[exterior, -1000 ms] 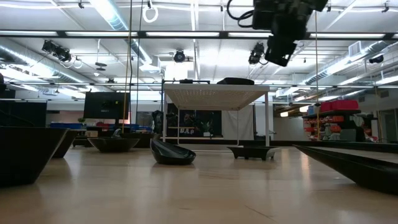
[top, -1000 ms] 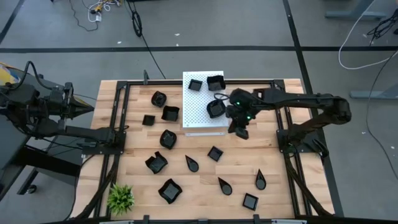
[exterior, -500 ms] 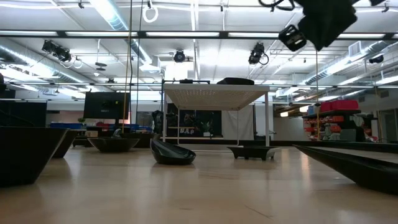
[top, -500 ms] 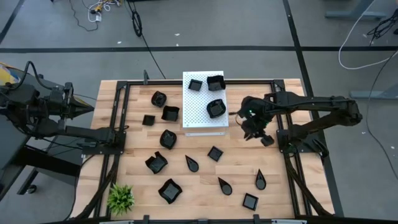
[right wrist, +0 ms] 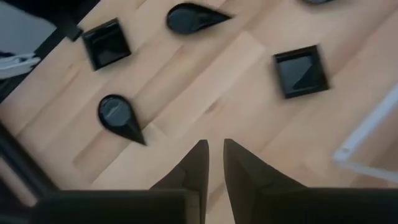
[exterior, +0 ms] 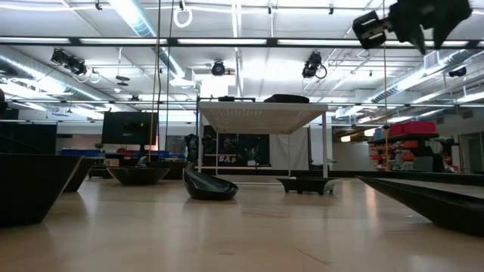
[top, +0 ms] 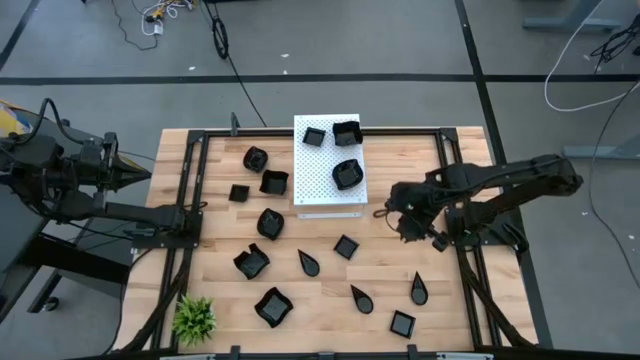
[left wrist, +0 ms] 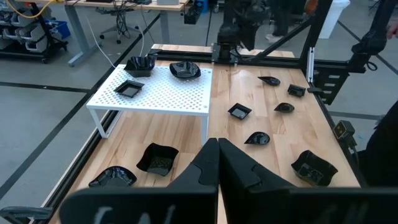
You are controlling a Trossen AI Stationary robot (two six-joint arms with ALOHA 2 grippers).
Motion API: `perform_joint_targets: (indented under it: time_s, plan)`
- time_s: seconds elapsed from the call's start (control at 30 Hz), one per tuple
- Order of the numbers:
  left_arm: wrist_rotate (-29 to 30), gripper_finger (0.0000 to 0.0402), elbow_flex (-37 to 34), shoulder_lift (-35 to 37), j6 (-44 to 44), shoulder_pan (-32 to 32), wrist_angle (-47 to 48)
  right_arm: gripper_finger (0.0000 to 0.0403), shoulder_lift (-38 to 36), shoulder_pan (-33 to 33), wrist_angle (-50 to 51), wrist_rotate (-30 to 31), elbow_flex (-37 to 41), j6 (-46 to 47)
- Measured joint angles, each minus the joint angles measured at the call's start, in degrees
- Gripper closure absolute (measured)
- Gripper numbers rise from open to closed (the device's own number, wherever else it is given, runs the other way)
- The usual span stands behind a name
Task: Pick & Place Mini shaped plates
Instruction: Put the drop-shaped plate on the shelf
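Three mini shaped plates [top: 346, 174] sit on the white perforated board [top: 325, 195]. Several more glossy black plates lie on the wooden table, among them a square one [top: 346, 246] and a teardrop one [top: 418, 290]. My right gripper [top: 412, 225] hangs above the table just right of the board, empty, with only a narrow gap between its fingers [right wrist: 214, 155]. Its wrist view shows a teardrop plate [right wrist: 118, 118] and a square plate [right wrist: 301, 70] below it. My left gripper [top: 140, 172] waits off the table's left edge, shut and empty [left wrist: 217, 149].
A small green plant [top: 194, 318] stands at the near left corner. A black metal frame [top: 190, 180] runs along the table's edges. The board stands on thin white legs [right wrist: 367, 137]. Bare wood lies between the board and the right frame rail.
My right gripper has drawn away from the plate on the board's right side and gone toward the table's right and near edges, now over bare wood. The plate stays on the board.
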State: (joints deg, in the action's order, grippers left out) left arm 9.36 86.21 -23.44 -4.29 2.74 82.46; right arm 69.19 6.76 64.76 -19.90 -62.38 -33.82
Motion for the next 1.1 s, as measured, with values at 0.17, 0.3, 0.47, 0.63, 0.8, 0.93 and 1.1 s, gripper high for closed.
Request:
perform_joint_targets:
  time_s: [0.17, 0.3, 0.47, 0.63, 0.8, 0.93, 1.1]
  plan:
    - [0.0, 0.0399, 0.0, 0.0, 0.0, 0.0, 0.0, 0.0338, 0.6, 5.1, 0.0, 0.2, 4.1, 3.4]
    - [0.0, 0.0399, 0.0, 0.0, 0.0, 0.0, 0.0, 0.0321, 2.0, 9.2, 0.1, 0.2, 7.2, 3.4]
    - [0.0, 0.0399, 0.0, 0.0, 0.0, 0.0, 0.0, 0.0294, 4.8, 12.8, -0.3, 1.4, 9.8, 0.4]
    - [0.0, 0.0399, 0.0, 0.0, 0.0, 0.0, 0.0, 0.0268, 9.4, 14.3, -0.8, 1.5, 10.1, -1.8]
    - [0.0, 0.0399, 0.0, 0.0, 0.0, 0.0, 0.0, 0.0252, 13.9, 14.7, -2.7, 1.4, 10.1, -2.7]
    - [0.0, 0.0399, 0.0, 0.0, 0.0, 0.0, 0.0, 0.0248, 16.1, 14.7, -3.0, 1.3, 10.1, 4.2]
    - [0.0, 0.0399, 0.0, 0.0, 0.0, 0.0, 0.0, 0.0247, 15.3, 14.7, -1.7, 0.7, 10.1, 23.6]
